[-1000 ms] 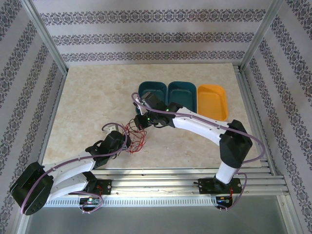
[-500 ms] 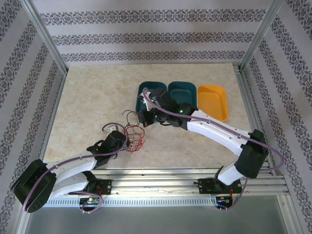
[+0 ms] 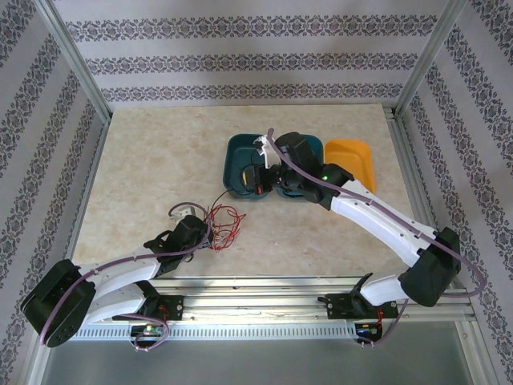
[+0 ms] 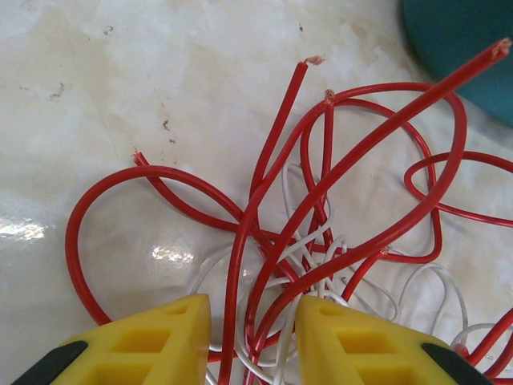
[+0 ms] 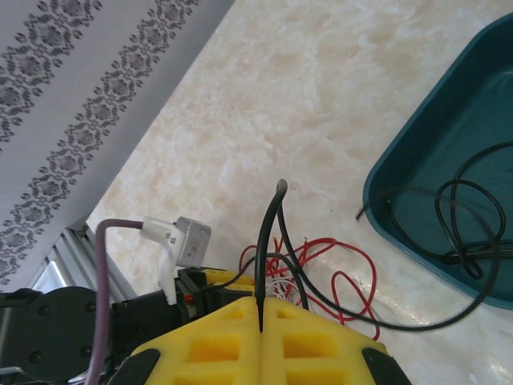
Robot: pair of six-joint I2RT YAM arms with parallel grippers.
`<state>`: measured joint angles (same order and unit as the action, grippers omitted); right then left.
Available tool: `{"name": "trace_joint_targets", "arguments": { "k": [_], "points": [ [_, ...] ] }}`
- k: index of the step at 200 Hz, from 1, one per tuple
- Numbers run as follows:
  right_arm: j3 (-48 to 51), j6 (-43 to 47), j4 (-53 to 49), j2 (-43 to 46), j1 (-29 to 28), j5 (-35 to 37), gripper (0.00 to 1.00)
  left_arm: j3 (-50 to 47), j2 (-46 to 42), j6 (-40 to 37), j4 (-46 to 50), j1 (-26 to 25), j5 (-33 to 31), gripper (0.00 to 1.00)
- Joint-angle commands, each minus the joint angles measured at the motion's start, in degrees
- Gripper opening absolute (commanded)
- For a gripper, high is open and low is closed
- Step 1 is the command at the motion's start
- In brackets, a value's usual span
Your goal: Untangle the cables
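1. The left gripper (image 3: 204,234) is low on the table (image 3: 160,160), near the front edge.
2. Its yellow fingers (image 4: 160,341) are spread apart. Red and white wires run through the gap between them, and the fingers do not squeeze the wires.
3. The tangle of red and white cables (image 4: 304,249) lies on the table right at that gripper (the red loops fan out past the fingertips, and the thin white ones are knotted in the middle).
4. The right gripper (image 3: 255,178) hangs over the near edge of the left teal bin (image 3: 236,152).
5. Its two yellow fingers (image 5: 216,341) are pressed together and pinch a black cable (image 5: 264,233).
6. One end of the black cable sticks up above the fingers. The rest bends down and over into the teal bin, where it lies in loops.
7. An orange bin (image 3: 357,164) sits at the right end of the row of bins.
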<state>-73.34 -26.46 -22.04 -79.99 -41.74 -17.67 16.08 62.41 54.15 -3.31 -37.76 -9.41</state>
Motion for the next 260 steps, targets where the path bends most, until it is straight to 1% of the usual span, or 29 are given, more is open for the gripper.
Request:
{"name": "trace_joint_targets", "arguments": {
  "k": [1,67,91,111,147,178,225,260],
  "points": [
    [0.75,-0.40,2.15,2.43,0.51,-2.16,0.00,-0.76,0.34,0.78,-1.61,0.76,0.00,0.33],
    [-1.67,1.12,0.87,4.81,1.49,-1.25,0.00,-0.70,0.31,0.78,-1.87,0.75,0.24,0.33],
    [-3.06,2.05,0.62,4.70,2.01,-0.16,0.00,-0.74,0.34,0.78,-1.89,0.76,0.36,0.33],
    [-5.03,3.61,-0.12,3.56,2.43,2.10,0.00,-0.83,0.22,0.78,-1.82,0.76,0.47,0.33],
    [-8.57,4.73,0.41,-0.78,4.74,3.71,0.00,-0.83,-0.09,0.65,-1.77,0.71,0.96,0.34],
    [-12.32,5.63,-0.82,-5.58,6.83,8.69,0.00,-0.65,-0.36,0.37,-1.48,0.76,1.30,0.35],
    [-15.96,4.93,-1.14,-12.22,9.63,11.18,0.00,-0.52,-0.82,0.17,-0.74,0.76,0.97,0.35],
    [-18.46,4.92,-1.01,-17.92,11.82,9.91,0.00,-0.22,-0.67,-0.18,-0.40,0.83,1.06,0.35]
  ]
}}
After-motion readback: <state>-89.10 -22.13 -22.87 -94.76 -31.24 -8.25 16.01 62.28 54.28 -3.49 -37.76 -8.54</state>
